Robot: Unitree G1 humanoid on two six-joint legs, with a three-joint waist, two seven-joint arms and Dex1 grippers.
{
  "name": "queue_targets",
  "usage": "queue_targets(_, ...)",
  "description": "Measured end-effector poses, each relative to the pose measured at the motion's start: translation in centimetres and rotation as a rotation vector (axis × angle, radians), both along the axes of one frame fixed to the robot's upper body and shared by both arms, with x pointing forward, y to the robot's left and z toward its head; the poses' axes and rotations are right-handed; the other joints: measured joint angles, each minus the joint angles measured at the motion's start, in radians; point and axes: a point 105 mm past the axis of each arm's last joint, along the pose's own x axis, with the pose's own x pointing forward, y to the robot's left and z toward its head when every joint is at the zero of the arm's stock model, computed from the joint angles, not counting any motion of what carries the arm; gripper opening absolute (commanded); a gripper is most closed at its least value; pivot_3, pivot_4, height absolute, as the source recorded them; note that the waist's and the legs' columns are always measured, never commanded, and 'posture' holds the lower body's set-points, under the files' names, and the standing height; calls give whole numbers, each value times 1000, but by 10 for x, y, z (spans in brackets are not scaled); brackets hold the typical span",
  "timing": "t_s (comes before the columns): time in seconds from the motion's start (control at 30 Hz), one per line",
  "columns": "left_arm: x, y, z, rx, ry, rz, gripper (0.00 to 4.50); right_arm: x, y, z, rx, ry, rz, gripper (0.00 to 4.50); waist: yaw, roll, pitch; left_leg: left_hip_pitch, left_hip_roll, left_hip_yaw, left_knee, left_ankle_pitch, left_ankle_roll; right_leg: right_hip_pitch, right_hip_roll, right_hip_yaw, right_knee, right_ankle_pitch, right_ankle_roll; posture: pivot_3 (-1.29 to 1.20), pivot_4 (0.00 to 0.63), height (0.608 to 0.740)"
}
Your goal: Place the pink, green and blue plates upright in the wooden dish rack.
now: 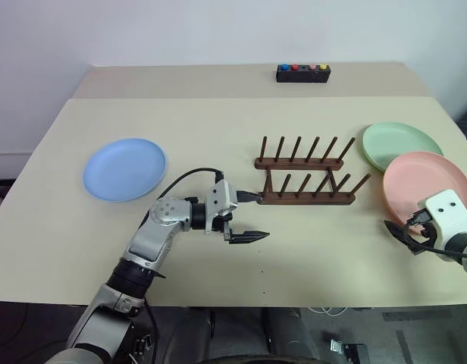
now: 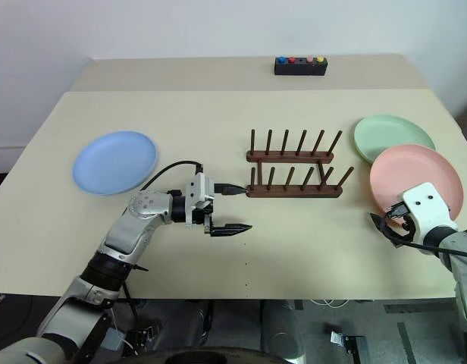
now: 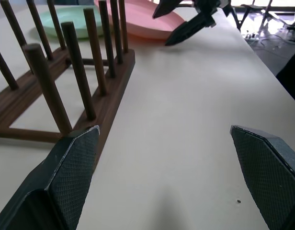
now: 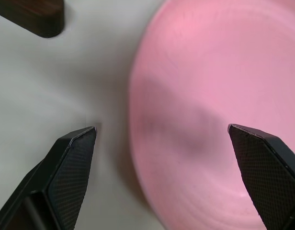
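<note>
The wooden dish rack [image 1: 305,182] stands empty in the middle of the table, all pegs bare. The blue plate [image 1: 124,168] lies flat at the left. At the right the green plate [image 1: 400,144] lies flat, and the pink plate [image 1: 427,186] lies just in front of it, rims touching or overlapping. My left gripper [image 1: 251,218] hovers open off the rack's left end, pointing along the near rail [image 3: 109,96], nothing between its fingers. My right gripper [image 1: 404,233] is open and empty at the pink plate's near-left rim [image 4: 219,96].
A small black box with coloured buttons [image 1: 302,72] sits at the table's far edge. A seam crosses the table behind the rack. Bare tabletop [image 1: 317,250] stretches between the two grippers and in front of the rack. The table's right edge runs close beside the pink plate.
</note>
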Motion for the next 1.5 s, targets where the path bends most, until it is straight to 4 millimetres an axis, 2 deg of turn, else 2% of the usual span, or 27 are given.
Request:
queue_targets(0.23, 0, 5, -5, 5, 8, 37, 4500, -1, 2, -6, 4, 22, 3, 127, 0, 0, 0, 0, 0, 0, 0, 0, 0, 0, 0, 0, 0, 0, 0, 0, 150, 740)
queue_targets(0.33, 0, 5, -5, 3, 4, 43, 4500, -2, 2, 1, -38, -4, -1, 55, 1, -1, 0, 0, 0, 0, 0, 0, 0, 0, 0, 0, 0, 0, 0, 0, 150, 740)
queue_targets(0.43, 0, 5, -5, 1, -1, 47, 4500, -11, 5, -5, -81, 5, -15, 55, 3, 0, 0, 0, 0, 0, 0, 0, 0, 0, 0, 0, 0, 0, 0, 0, 150, 740)
queue_targets(0.67, 0, 3, -4, -10, -15, 41, 4500, -22, 6, 0, -289, -28, -55, 55, 1, 0, 0, 0, 0, 0, 0, 0, 0, 0, 0, 1, 0, 0, 0, 0, 150, 740)
queue_targets(0.8, 2, 3, -6, -11, -7, 46, 4500, -19, 9, 26, -442, -125, -16, 55, 0, 0, 0, 0, 0, 1, 0, 0, 0, -1, 0, 1, 0, 0, 0, 0, 150, 740)
queue_targets(0.9, 6, 4, -6, -7, -15, 51, 4500, -9, 25, 62, -464, -257, 68, 55, -3, 0, 0, 0, 0, 1, 0, 0, 0, 0, 0, 1, 0, 0, 0, 0, 150, 740)
queue_targets(0.93, 9, 4, -4, -4, -25, 56, 4500, -5, 36, 77, -452, -316, 116, 55, -3, 0, 0, 0, 0, 1, 0, 0, 0, 0, 0, 1, 0, 0, 0, 0, 150, 740)
queue_targets(1.0, 13, 5, 0, -9, -44, 70, 4500, -1, 60, 100, -407, -416, 222, 55, -1, 0, 0, 0, 0, 0, 0, 0, 0, 0, 0, 1, 0, 0, 1, 0, 150, 740)
queue_targets(1.1, 19, 9, 3, -17, -46, 92, 4500, 1, 88, 121, -237, -504, 350, 55, -1, -2, 1, 0, 0, 0, 0, 0, 0, 0, 0, 1, -1, 0, 1, 0, 150, 740)
queue_targets(1.33, 20, 12, 4, -23, -48, 107, 4500, -4, 127, 173, 219, -618, 594, 55, 1, -2, 1, 0, 0, 0, 0, 0, 1, 0, 0, 1, -1, 0, 0, 0, 150, 740)
queue_targets(1.5, 18, 15, -2, -24, -32, 124, 4500, -13, 143, 181, 493, -554, 722, 55, 2, -2, 1, -1, 0, 0, 0, -1, 1, 0, 0, 1, -1, 0, 0, 0, 150, 740)
